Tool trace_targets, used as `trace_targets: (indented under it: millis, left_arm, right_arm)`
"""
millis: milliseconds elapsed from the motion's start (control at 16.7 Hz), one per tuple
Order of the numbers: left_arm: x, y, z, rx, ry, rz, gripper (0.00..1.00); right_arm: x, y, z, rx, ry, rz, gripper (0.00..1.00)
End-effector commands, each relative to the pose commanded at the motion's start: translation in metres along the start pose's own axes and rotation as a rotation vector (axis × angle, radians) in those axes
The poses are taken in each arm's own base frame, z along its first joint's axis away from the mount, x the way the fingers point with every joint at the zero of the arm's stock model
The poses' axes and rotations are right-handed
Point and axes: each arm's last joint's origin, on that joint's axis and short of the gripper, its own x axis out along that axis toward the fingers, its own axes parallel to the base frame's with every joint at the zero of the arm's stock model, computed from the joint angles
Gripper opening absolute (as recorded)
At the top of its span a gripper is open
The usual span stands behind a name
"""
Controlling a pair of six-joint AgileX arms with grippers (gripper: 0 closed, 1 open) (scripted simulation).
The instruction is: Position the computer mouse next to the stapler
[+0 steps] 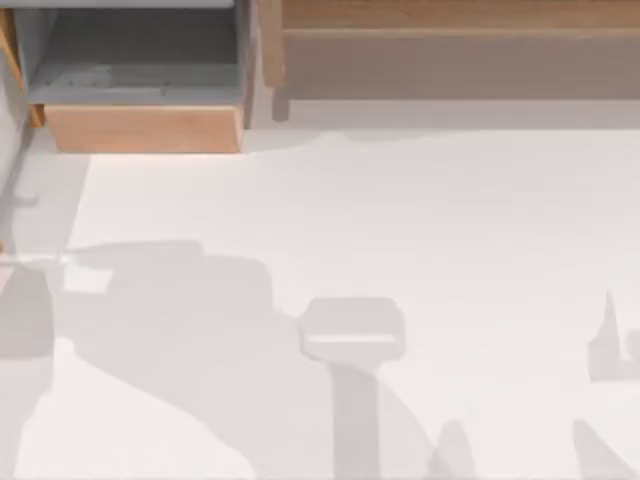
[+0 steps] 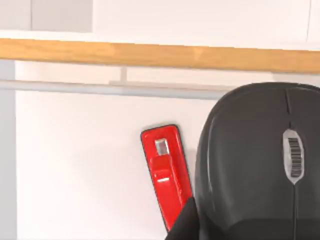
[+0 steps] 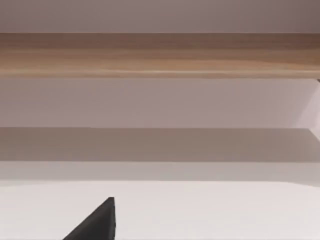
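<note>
In my left wrist view the black computer mouse (image 2: 257, 165) fills the lower right of the frame, scroll wheel facing the camera, and the red stapler (image 2: 166, 175) lies just to its left at lower centre, angled slightly. They look very close, but the mouse is nearer the camera, and a dark fingertip (image 2: 184, 224) of my left gripper cuts in at the bottom edge right where they meet in the view. That gripper still holds the mouse above the table.

My judgement: the task is not yet done, the mouse is still held above the table, and what remains is lowering it beside the stapler, releasing it and backing the arm away.

In the right wrist view a single dark fingertip (image 3: 97, 222) shows at the bottom left over bare table; I cannot tell that gripper's state.

The white tabletop (image 1: 400, 220) in the top view carries soft grey shadows across the lower half of the frame. At upper left sits an open wooden drawer (image 1: 140, 90) with a grey interior, and a long wooden shelf (image 1: 450, 40) runs along the upper right.
</note>
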Motion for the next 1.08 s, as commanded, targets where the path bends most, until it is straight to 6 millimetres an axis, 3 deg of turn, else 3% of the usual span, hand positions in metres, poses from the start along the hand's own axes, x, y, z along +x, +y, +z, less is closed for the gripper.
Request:
trace_targets:
  millis: [360, 660, 840, 1080]
  left_arm:
    - [0.056, -0.03, -0.041, -0.021, 0.11, -0.038, 0.0]
    - [0.099, -0.056, -0.058, 0.0, 0.161, -0.07, 0.0]
    - [0.11, -0.064, -0.061, 0.012, 0.163, -0.078, 0.0]
    - [0.11, -0.064, -0.061, 0.012, 0.163, -0.079, 0.0]
  right_arm:
    - [0.0, 0.0, 0.0, 0.0, 0.0, 0.0, 1.0]
    - [0.0, 0.0, 0.0, 0.0, 0.0, 0.0, 1.0]
    - [0.0, 0.0, 0.0, 0.0, 0.0, 0.0, 1.0]
    - [0.0, 0.0, 0.0, 0.0, 0.0, 0.0, 1.0]
